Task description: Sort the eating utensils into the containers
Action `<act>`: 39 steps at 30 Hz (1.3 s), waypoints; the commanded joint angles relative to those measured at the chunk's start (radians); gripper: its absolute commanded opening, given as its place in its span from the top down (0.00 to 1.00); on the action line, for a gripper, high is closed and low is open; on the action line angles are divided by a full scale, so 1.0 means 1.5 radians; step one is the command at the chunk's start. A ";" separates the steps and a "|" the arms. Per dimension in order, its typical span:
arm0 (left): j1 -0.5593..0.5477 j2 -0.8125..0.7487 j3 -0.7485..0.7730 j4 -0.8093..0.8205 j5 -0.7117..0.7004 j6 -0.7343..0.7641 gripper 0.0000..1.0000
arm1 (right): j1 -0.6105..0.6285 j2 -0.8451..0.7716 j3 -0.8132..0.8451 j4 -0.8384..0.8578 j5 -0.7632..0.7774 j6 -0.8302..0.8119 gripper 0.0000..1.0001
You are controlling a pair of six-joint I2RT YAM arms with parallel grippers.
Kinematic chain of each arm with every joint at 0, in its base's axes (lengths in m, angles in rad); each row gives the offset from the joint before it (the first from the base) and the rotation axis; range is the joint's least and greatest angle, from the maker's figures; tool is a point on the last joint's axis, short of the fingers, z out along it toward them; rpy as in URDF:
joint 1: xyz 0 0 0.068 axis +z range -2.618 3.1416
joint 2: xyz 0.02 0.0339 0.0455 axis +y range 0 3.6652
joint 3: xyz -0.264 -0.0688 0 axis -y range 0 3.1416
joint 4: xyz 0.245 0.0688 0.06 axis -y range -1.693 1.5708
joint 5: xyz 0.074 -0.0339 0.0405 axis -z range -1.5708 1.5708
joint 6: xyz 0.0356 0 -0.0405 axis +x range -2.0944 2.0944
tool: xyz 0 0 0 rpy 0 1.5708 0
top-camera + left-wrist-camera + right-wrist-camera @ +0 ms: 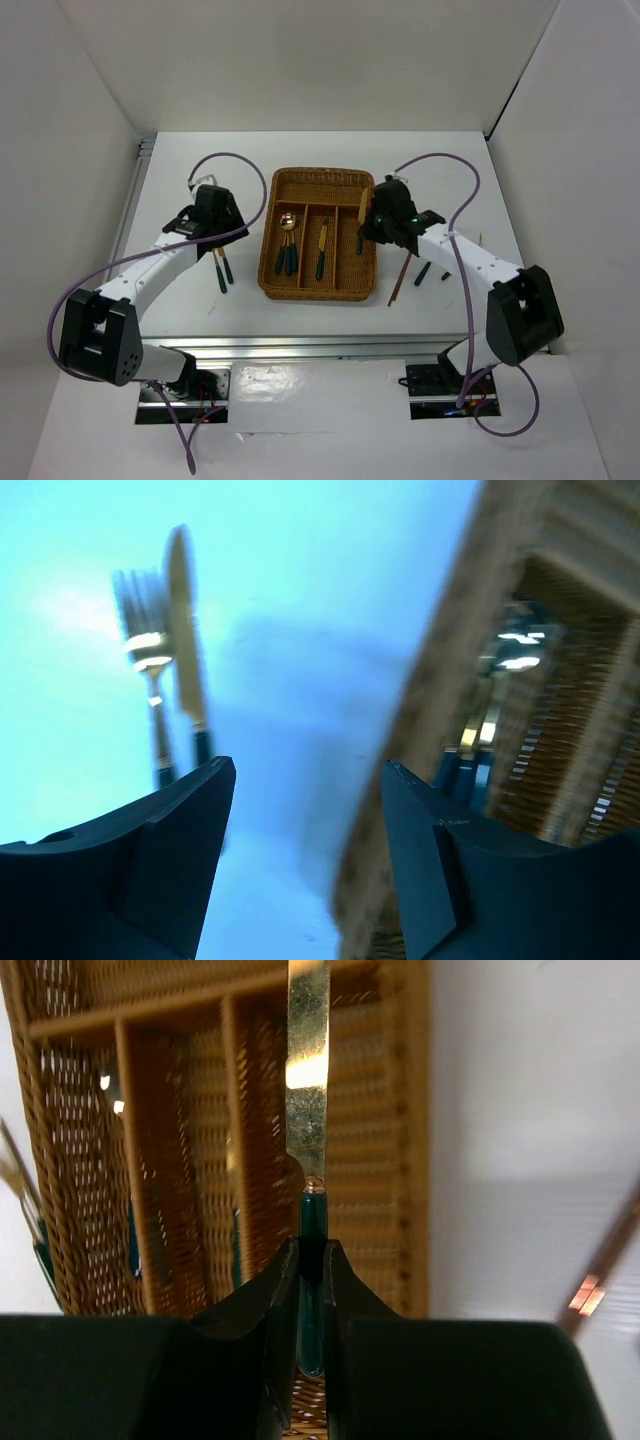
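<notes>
The brown wicker tray (268,262) lies at the table's centre. Its left slot holds spoons (287,247) and its middle slot a knife (322,250). My right gripper (364,232) is shut on the teal handle of a gold-bladed knife (308,1070), held above the tray's right long slot (375,1140). My left gripper (220,238) is open and empty just left of the tray, above a fork (145,650) and a knife (185,630) lying side by side on the table. The tray's left rim (440,680) is blurred beside the left gripper's right finger (420,830).
A reddish-brown chopstick (400,277) and two teal-handled utensils (422,273) lie on the table right of the tray. The chopstick also shows in the right wrist view (600,1270). Purple cables (240,158) arch over both arms.
</notes>
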State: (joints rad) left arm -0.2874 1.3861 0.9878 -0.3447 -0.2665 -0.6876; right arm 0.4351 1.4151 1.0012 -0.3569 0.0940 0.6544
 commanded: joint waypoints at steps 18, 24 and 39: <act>0.094 -0.080 -0.143 0.033 -0.013 -0.003 0.24 | 0.160 0.199 0.118 0.073 -0.023 0.047 0.92; 0.094 -0.080 -0.149 0.033 -0.028 -0.003 0.25 | 0.167 0.241 0.139 0.073 -0.022 0.058 0.71; 0.101 -0.038 -0.162 0.033 -0.040 -0.009 0.32 | 0.167 0.210 0.181 0.046 0.058 -0.004 0.53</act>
State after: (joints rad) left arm -0.1448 1.3083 0.7460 -0.3141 -0.2993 -0.6880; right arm 0.6758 1.7809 1.2240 -0.2825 0.0975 0.6876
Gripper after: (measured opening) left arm 0.680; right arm 0.462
